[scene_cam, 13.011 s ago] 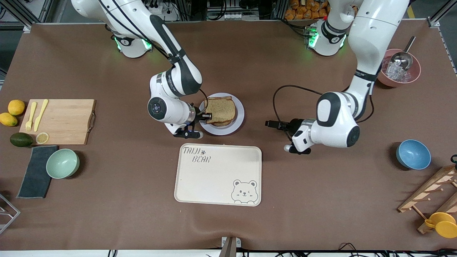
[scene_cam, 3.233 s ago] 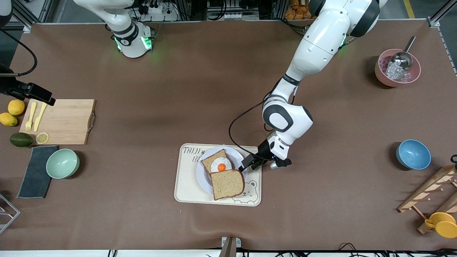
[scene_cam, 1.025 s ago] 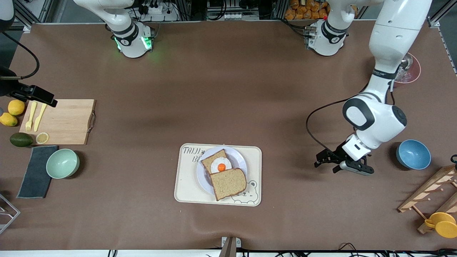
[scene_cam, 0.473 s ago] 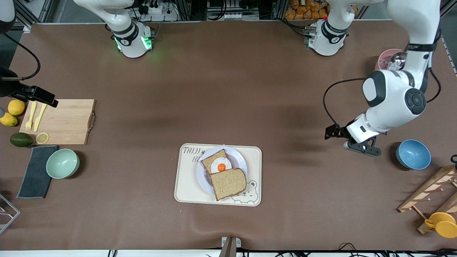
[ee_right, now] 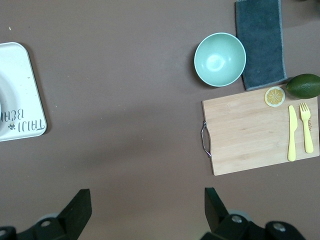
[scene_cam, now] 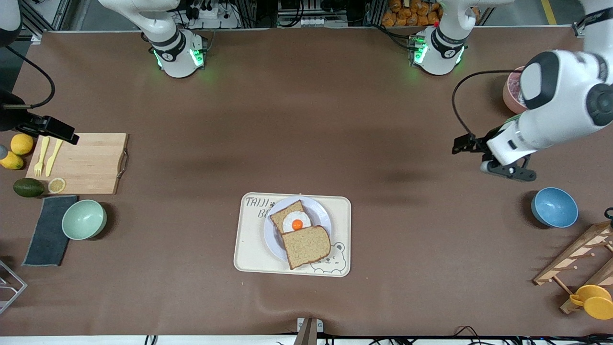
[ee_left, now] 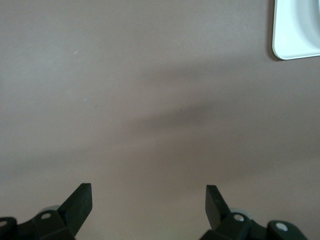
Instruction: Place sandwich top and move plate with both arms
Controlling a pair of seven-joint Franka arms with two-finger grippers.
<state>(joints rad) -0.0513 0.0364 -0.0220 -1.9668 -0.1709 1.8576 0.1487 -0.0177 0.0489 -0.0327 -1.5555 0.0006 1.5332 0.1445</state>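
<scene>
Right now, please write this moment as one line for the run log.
plate: on tray | sandwich top: lies askew, egg uncovered | left claw: open, over bare table | right claw: open, above table near cutting board

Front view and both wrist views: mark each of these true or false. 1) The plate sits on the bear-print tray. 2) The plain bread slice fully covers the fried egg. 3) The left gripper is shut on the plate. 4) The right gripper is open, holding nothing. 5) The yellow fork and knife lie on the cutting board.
1) True: the plate rests on the bear-print tray.
2) False: the sandwich top overlaps only part of the lower slice; the fried egg shows.
3) False: the left gripper is open over bare table, holding nothing.
4) True: the right gripper is open and empty.
5) True: the yellow fork and knife lie on the cutting board.
</scene>
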